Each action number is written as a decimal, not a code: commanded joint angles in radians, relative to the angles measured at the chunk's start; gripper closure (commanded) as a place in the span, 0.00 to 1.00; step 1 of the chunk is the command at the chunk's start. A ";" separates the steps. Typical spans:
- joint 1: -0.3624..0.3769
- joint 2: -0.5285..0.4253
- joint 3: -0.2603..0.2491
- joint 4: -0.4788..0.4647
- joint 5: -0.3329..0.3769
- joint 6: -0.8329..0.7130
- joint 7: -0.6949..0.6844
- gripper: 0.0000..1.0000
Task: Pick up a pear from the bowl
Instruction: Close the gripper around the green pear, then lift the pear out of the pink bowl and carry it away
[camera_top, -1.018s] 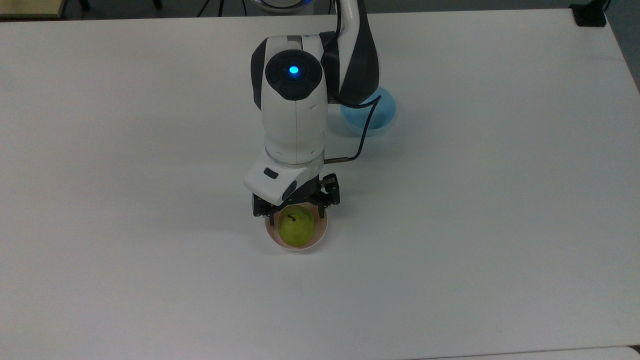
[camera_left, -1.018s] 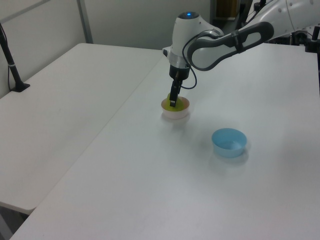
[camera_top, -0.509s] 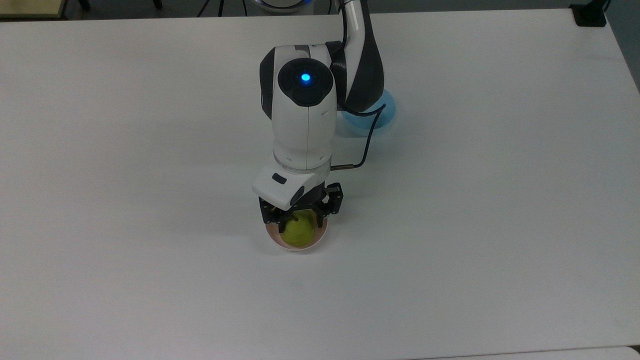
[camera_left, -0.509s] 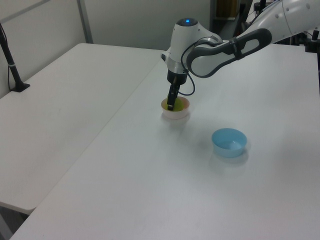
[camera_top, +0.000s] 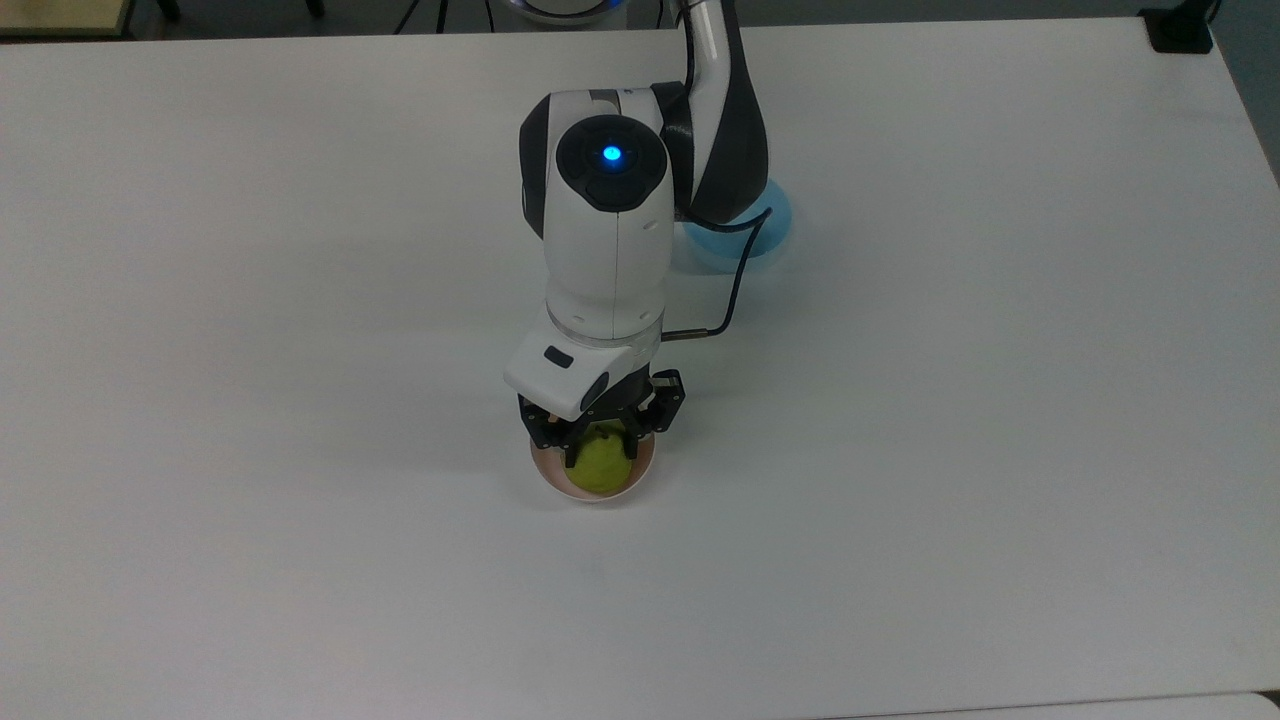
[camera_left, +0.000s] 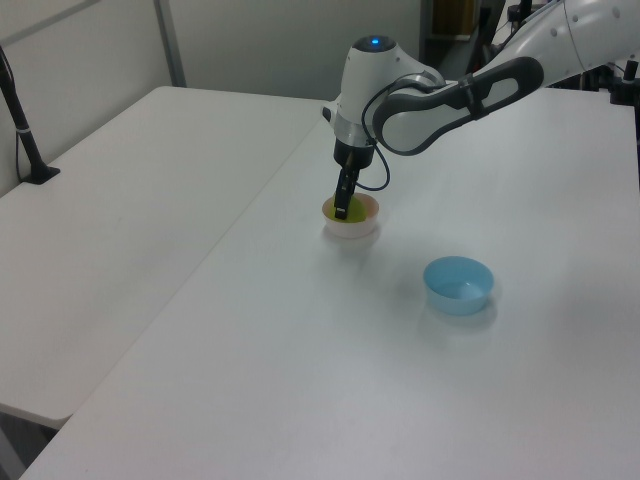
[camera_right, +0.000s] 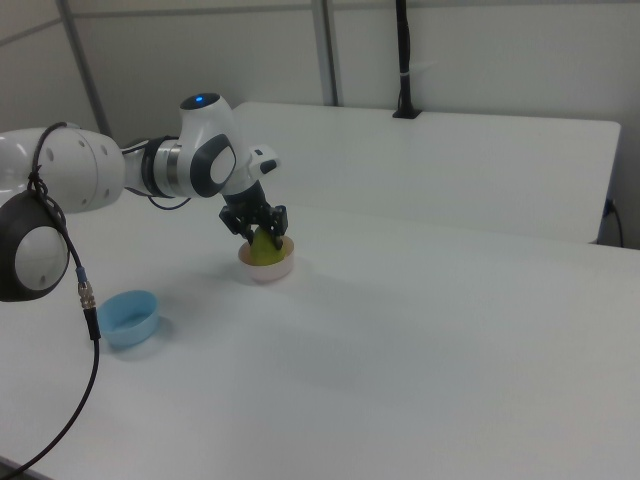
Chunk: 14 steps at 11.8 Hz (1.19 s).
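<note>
Inside pink bowl (camera_top: 590, 487), pear (camera_top: 598, 468) btwn pincer (camera_top: 598, 447) fingers

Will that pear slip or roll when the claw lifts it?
Probably some risk: the pear looks smooth and rounded, tapering where the gripper straddles it. It would likely roll on the table; the pink bowl cradles it now.

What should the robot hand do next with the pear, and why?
Probably squeeze shut gently, then lift straight up. The gripper is down in the pink bowl, with a dark finger on each side of the pear, and the pear sits low in the bowl, so it looks not yet lifted. I can't tell how firmly the fingers press it, so checking the grip first seems safest.
</note>
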 joint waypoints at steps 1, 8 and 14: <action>0.008 -0.025 -0.017 0.008 -0.017 -0.006 0.018 0.70; -0.031 -0.188 -0.008 0.015 -0.002 -0.156 0.017 0.72; -0.097 -0.334 -0.003 0.010 0.039 -0.274 -0.022 0.71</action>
